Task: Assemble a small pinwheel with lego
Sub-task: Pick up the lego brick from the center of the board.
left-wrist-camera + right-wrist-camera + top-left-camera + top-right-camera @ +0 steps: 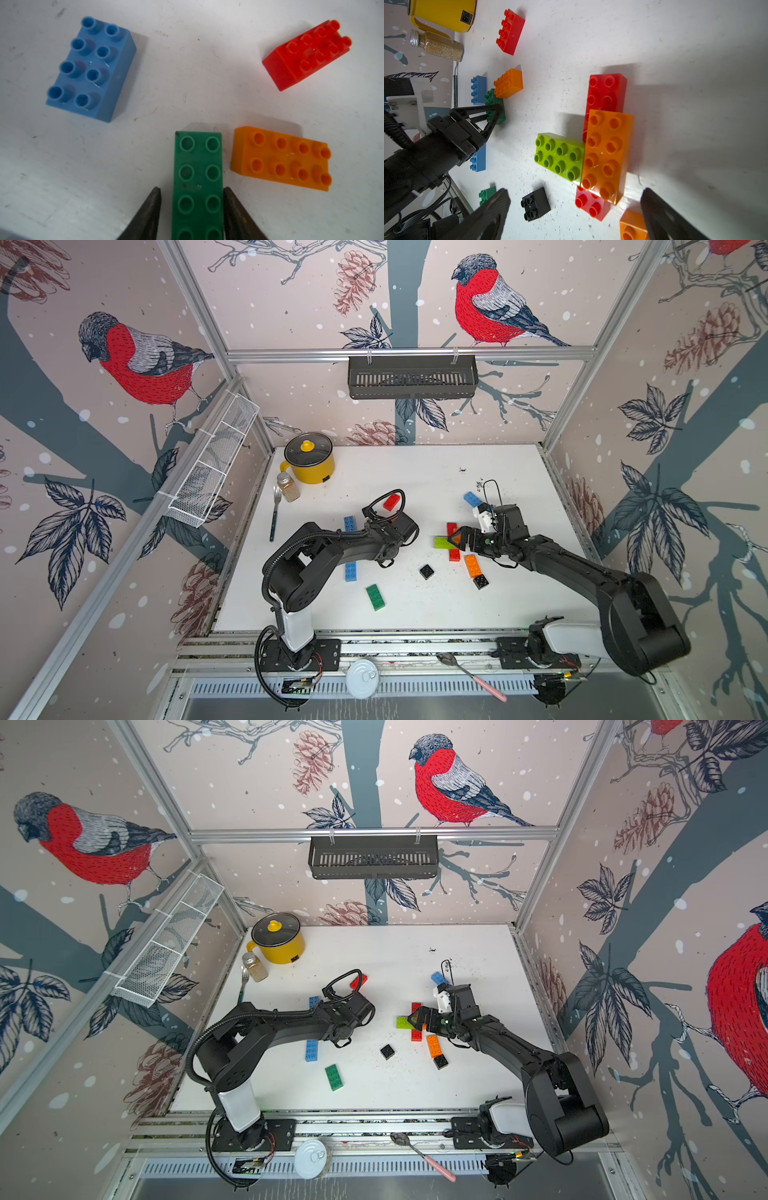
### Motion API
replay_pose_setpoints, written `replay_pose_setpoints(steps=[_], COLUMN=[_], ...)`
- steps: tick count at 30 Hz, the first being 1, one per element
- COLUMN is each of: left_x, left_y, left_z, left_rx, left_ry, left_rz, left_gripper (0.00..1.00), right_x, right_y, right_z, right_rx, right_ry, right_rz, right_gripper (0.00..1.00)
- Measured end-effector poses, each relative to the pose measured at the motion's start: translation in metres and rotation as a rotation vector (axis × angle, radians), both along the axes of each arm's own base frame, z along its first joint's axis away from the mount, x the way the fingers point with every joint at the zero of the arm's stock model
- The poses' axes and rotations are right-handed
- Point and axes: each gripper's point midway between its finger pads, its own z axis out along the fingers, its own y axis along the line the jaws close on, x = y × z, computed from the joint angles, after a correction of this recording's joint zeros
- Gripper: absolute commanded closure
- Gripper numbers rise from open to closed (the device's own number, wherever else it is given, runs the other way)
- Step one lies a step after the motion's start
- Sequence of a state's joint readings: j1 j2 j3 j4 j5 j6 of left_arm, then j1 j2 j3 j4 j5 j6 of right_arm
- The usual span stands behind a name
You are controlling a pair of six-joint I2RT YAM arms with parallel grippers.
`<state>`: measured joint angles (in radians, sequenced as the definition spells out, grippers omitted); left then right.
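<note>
Green lego brick [197, 166] — left pincer [192, 188] straddles it; right pincer [575, 191] wide.

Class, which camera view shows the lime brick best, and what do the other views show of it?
The right wrist view: the lime brick sits in the middle, close and sharp, all eight studs countable. Both top views show the lime brick only as a small patch, one end hidden. The left wrist view does not show it.
</note>
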<state>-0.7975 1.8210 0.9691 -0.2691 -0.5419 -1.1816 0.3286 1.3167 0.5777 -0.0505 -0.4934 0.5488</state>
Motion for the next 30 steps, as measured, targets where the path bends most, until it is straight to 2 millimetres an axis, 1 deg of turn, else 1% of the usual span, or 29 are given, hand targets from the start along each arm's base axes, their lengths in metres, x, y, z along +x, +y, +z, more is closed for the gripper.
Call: replay_pose_setpoints(steps=[2,5,7,8,11,12,16,19,21,23,27,30], left_x=[0.000,-0.001,-0.001,-0.001,-0.008,-0.010,-0.011,-0.019,-0.025,-0.031,-0.042,-0.049], left_y=[0.002,0.003,0.003,0.003,0.002,0.002,-0.008,-0.012,-0.015,-0.021,-0.038,-0.049], left_z=[0.000,0.000,0.001,0.001,0.009,0.015,0.048,0.067,0.077,0.091,0.118,0.131], left_rx=[0.005,0.010,0.007,0.002,-0.021,-0.026,-0.075,-0.112,-0.130,-0.165,-0.229,-0.251], left_ry=[-0.004,-0.010,-0.014,-0.013,-0.008,-0.015,-0.086,-0.122,-0.140,-0.168,-0.216,-0.234], left_rz=[0.005,0.009,0.009,0.007,-0.022,-0.043,-0.160,-0.251,-0.319,-0.392,-0.546,-0.645], left_gripper=[0.67,0.76,0.84,0.87,0.87,0.87,0.87,0.87,0.87,0.87,0.87,0.87], right_x=[-0.002,-0.004,-0.005,-0.005,-0.007,-0.008,-0.016,-0.021,-0.021,-0.020,-0.019,-0.018], right_y=[0.002,0.003,0.001,0.000,-0.003,-0.002,0.009,0.015,0.016,0.016,0.015,0.020], right_z=[0.002,0.007,0.008,0.008,0.004,0.002,-0.002,-0.002,0.000,-0.002,-0.014,-0.016], right_rx=[0.002,0.007,-0.001,-0.008,-0.020,-0.023,-0.026,-0.018,-0.016,-0.023,-0.033,-0.016], right_ry=[-0.003,-0.022,-0.028,-0.028,-0.016,-0.014,0.002,0.013,0.014,0.013,0.053,0.068], right_rz=[0.006,0.010,0.004,-0.001,-0.007,-0.006,0.031,0.040,0.025,0.020,0.001,-0.006], right_gripper=[0.01,0.01,0.01,0.01,0.01,0.01,0.01,0.01,0.01,0.01,0.01,0.01])
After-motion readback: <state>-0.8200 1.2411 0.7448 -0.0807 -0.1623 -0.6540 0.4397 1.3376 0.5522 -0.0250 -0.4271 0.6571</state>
